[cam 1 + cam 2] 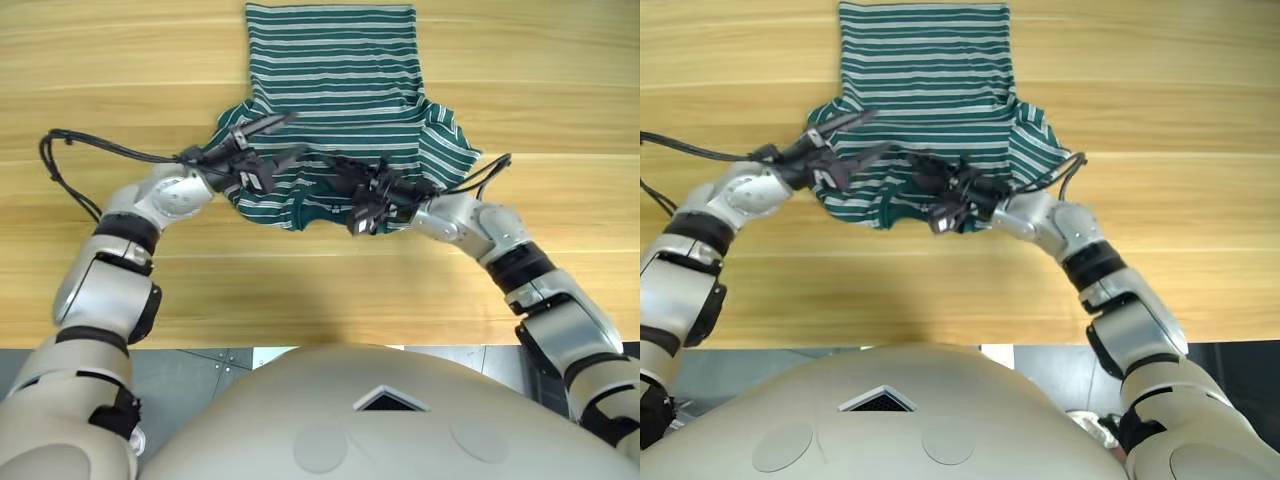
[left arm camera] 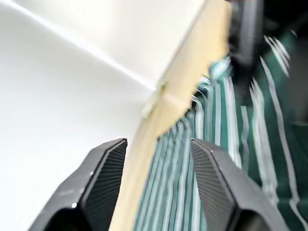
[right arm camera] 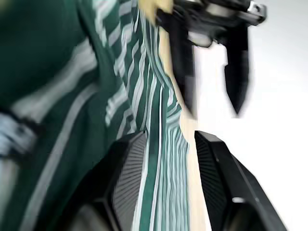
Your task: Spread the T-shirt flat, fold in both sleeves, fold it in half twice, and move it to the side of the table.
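Soft striped cloth T-shirt [image 1: 335, 90] on smooth light wood table [image 1: 560, 100].

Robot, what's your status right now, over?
Left gripper and right gripper open, low over the T-shirt. Far half flat, near end bunched. Right arm's cable beside it.

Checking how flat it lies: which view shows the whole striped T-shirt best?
The left eye view: the T-shirt lies nearly whole on the wooden table, far part flat, near part bunched at the left gripper and right gripper. The right eye view shows the same. Both wrist views catch blurred stripes close up.
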`<state>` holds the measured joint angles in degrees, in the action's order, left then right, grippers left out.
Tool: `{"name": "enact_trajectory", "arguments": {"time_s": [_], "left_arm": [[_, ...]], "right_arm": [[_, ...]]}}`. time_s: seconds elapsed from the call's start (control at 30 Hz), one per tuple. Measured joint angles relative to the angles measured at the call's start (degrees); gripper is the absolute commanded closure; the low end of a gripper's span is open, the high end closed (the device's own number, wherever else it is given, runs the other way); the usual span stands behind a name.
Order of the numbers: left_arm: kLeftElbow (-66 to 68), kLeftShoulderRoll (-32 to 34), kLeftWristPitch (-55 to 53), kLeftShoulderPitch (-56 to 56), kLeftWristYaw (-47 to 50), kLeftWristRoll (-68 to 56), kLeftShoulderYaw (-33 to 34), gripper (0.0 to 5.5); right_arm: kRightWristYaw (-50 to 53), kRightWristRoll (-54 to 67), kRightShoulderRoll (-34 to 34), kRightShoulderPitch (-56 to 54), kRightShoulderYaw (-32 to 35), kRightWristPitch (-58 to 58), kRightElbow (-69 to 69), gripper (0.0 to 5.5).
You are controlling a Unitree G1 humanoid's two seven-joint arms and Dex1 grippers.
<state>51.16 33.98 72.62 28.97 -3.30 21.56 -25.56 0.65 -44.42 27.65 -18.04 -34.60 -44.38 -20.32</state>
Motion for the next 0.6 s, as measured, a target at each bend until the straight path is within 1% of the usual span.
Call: {"name": "enact_trajectory", "arguments": {"time_s": [0.07,0.1,0.13,0.17,0.2,0.27,0.33,0.43,0.47,0.6], "left_arm": [[-6.50,1.60,-0.43,-2.31,-1.20,-6.26,2.23,3.05],[-10.23,2.26,-1.07,-3.96,-1.61,-9.04,3.57,3.05],[-14.40,2.91,-2.04,-5.72,-2.01,-11.78,4.95,3.05],[-18.20,3.51,-3.43,-7.55,-2.34,-13.00,6.36,3.05],[-20.72,3.96,-4.76,-9.26,-2.97,-13.14,6.97,3.05],[-23.35,3.88,-9.25,-13.02,-3.71,-7.82,7.62,3.05],[-23.92,3.60,-14.29,-15.81,-3.33,0.46,7.28,3.05],[-22.65,2.49,-22.61,-17.66,-2.72,15.10,2.60,3.05],[-22.57,2.22,-23.73,-18.10,-1.99,17.02,1.59,3.05],[-23.60,2.50,-25.85,-18.02,-1.50,19.66,0.17,3.05]], "right_arm": [[-3.26,9.85,0.93,1.88,0.73,-3.34,4.35,3.64],[-3.88,14.18,0.94,2.23,2.77,-3.39,6.41,3.64],[-3.63,17.86,0.95,2.03,6.82,-1.80,8.15,3.64],[-2.42,18.01,1.70,1.37,10.77,0.68,8.73,3.64],[-1.68,16.30,3.58,1.13,13.30,2.31,8.80,3.64],[-1.83,13.47,7.76,3.91,16.47,4.00,9.76,3.64],[-2.30,13.56,10.19,8.47,18.97,4.61,11.86,3.64],[-2.58,14.04,11.89,12.22,23.52,6.76,15.28,3.64],[-2.61,14.11,12.12,12.61,24.50,7.01,15.76,3.64],[-3.93,14.02,11.47,12.68,24.90,7.91,17.16,3.64]]}}
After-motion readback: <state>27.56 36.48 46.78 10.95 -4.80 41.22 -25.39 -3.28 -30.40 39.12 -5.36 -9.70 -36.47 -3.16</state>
